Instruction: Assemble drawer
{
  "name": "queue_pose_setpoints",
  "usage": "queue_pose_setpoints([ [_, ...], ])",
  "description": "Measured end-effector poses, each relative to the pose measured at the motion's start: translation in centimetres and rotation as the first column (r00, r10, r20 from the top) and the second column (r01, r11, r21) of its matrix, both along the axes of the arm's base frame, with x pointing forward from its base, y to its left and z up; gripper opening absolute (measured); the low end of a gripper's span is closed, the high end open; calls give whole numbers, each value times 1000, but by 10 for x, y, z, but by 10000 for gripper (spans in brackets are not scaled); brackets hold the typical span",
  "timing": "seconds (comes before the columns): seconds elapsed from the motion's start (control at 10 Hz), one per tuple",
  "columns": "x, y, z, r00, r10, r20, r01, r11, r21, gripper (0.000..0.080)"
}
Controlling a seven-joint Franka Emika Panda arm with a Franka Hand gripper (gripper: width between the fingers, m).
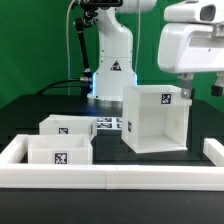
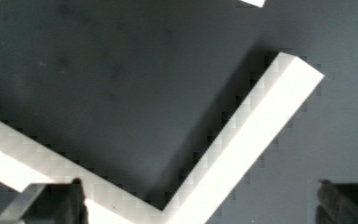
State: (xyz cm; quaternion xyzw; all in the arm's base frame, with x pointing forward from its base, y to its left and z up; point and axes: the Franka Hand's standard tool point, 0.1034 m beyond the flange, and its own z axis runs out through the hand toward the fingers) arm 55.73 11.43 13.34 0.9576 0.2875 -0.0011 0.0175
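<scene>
Claw (image 1: 200, 89) held high over the bench (image 1: 110, 152), above and to the exterior view's right of the drawer shell (image 1: 152, 125); its fingers (image 2: 48, 203) sit apart at opposite edges of the wrist view, with nothing between them. That view shows only dark bench and a corner of the white rail (image 2: 247, 130). Drawer shell stands near mid-bench, its open side apparently toward the exterior camera, a tag visible on an outer wall. Far tray (image 1: 68, 126) and near tray (image 1: 58, 152) rest on the exterior view's left, well apart from the drawer shell and very close to each other; whether they touch cannot be told. Marker board (image 1: 108, 124) lies behind, between the far tray and the drawer shell. Judged state: no part joined, no part grasped. Likely hazards: a descent from this position may catch the drawer shell's upper rim and push it askew; a grasp on one tray's thin wall may nudge its neighbour, owing to the narrow gap; a tray presented tilted may jam at the opening
</scene>
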Motion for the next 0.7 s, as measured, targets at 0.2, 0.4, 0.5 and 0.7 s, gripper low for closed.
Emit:
queue_pose_setpoints([
  [0.2, -12, -6, 18, 1000, -7, 16, 7, 1000, -3, 649],
  [0.4, -27, -13, 15, 1000, -10, 8, 10, 1000, -8, 649],
  [0.5, -29, -15, 13, 1000, -12, 2, 12, 1000, -8, 649],
  [0.7, -29, -14, 13, 1000, -10, 2, 10, 1000, -8, 649],
])
